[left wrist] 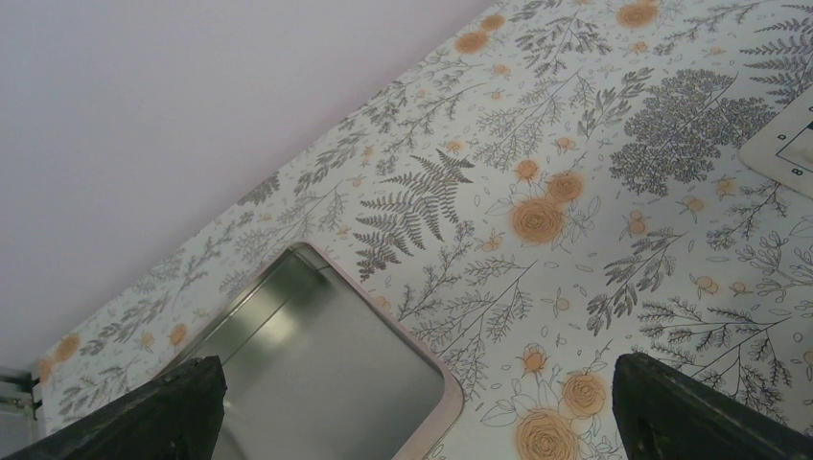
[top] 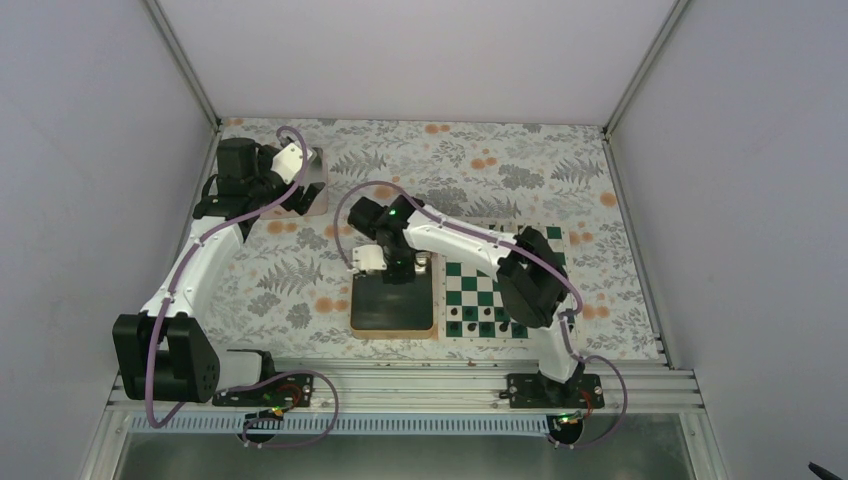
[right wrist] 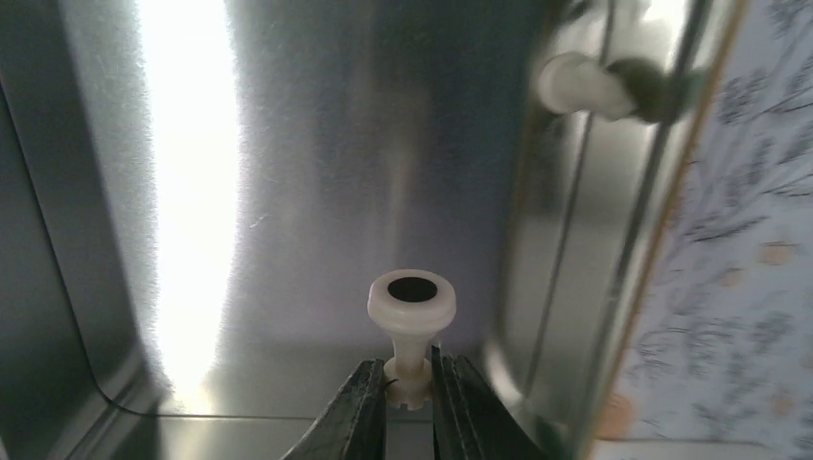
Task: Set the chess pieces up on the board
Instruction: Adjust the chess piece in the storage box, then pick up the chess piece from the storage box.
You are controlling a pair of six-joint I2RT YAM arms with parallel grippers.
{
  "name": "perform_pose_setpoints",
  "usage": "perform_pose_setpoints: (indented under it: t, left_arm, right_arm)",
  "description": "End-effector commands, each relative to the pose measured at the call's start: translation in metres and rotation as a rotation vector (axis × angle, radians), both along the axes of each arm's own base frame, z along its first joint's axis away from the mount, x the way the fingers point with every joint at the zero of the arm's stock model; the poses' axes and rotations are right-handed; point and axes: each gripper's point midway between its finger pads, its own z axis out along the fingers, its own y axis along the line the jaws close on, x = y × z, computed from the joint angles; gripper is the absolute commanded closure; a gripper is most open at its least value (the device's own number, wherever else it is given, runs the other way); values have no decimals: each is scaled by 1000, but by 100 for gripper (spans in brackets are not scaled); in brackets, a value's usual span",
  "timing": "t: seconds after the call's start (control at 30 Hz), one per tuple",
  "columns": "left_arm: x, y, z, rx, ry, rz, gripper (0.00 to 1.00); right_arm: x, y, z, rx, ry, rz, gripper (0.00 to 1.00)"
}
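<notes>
In the right wrist view a small white chess piece (right wrist: 412, 297) is held above the metal tray's floor. My right gripper (right wrist: 409, 379) is shut on its notched top, and its round base points up toward the camera. A second white piece (right wrist: 580, 84) lies against the tray's far wall. From above, the right gripper (top: 395, 268) reaches down into the gold-rimmed tray (top: 392, 330), just left of the green and white board (top: 470, 285). My left gripper (left wrist: 417, 422) hangs open with nothing between its dark fingers (left wrist: 144, 412), far from the board.
Small black pieces (top: 470, 328) stand along the board's near row. A shallow silver tin (left wrist: 316, 374) lies under the left gripper at the table's back left. The board's corner (left wrist: 786, 144) shows at the right edge of the left wrist view. Enclosure walls surround the flowered tablecloth.
</notes>
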Motion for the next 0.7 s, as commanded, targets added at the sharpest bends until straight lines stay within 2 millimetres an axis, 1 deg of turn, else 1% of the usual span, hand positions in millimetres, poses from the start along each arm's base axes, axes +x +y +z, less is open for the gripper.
perform_pose_setpoints:
  t: [0.0, 0.07, 0.17, 0.27, 0.37, 0.53, 0.6, 0.67]
  left_arm:
    - [-4, -2, 20, -4, -53, -22, 0]
    - [-4, -2, 22, -4, -58, -22, 0]
    - [-5, -2, 22, -5, -58, -23, 0]
    - [-5, -2, 22, -5, -59, -24, 0]
    - [-4, -3, 21, -5, -56, -25, 0]
    - [-4, -2, 21, -3, -57, -21, 0]
    - [-5, -2, 21, -3, -58, -21, 0]
    - [-4, -1, 20, -2, -56, -21, 0]
  right_arm:
    - [-2, -22, -1, -209, -63, 101, 84]
    - [1, -35, -10, -296, -106, 151, 84]
    - [6, -36, -14, -335, -135, 173, 84]
    - [4, -46, -18, -408, -174, 220, 84]
    - [4, -37, -13, -408, -210, 250, 84]
    - [5, -31, -12, -415, -236, 271, 85]
    - [7, -27, -9, -403, -245, 265, 82]
    - [8, -19, 0, -359, -251, 254, 79]
